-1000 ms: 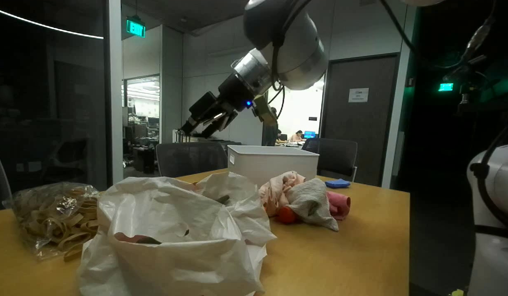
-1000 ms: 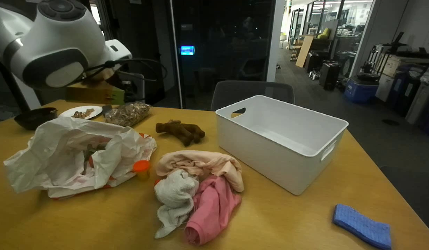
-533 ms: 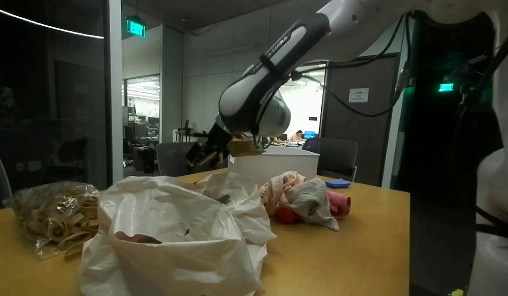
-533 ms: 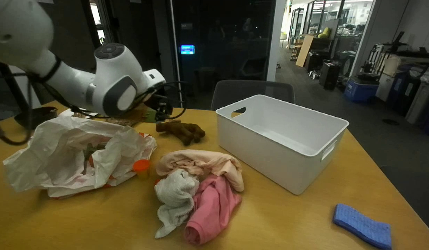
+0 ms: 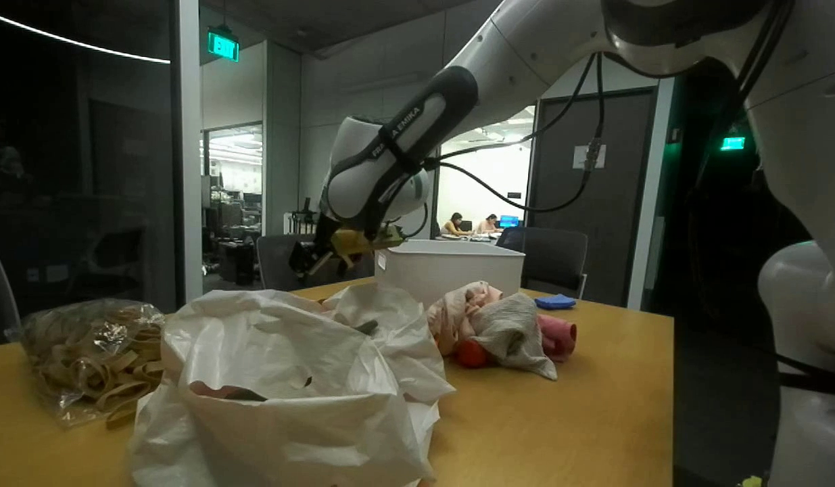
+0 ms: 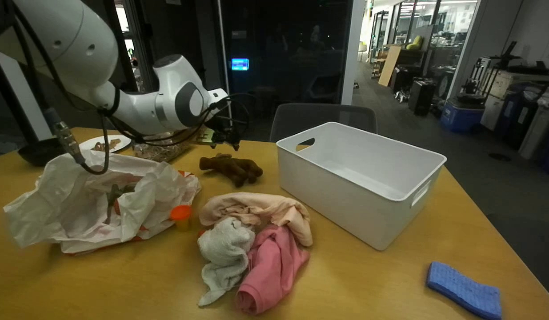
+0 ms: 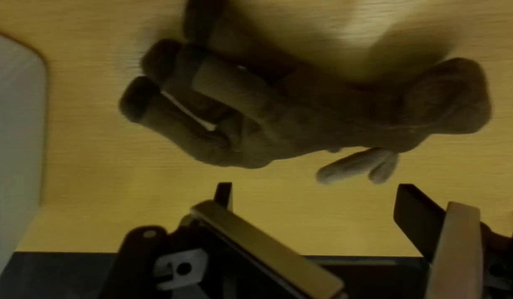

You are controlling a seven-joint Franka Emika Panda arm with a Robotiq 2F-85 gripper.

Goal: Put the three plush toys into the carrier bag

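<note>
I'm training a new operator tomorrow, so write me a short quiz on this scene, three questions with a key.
1. True or false: the gripper is open and holding nothing.
2. Multiple choice: where is the brown toy? A: inside the white bin. B: on the table. C: under the pink cloth.
3. Short answer: the brown toy belongs in the carrier bag; what next move seems likely?

Key
1. True.
2. B.
3. Probably grasping the brown toy, since the open gripper is close to it.
</note>
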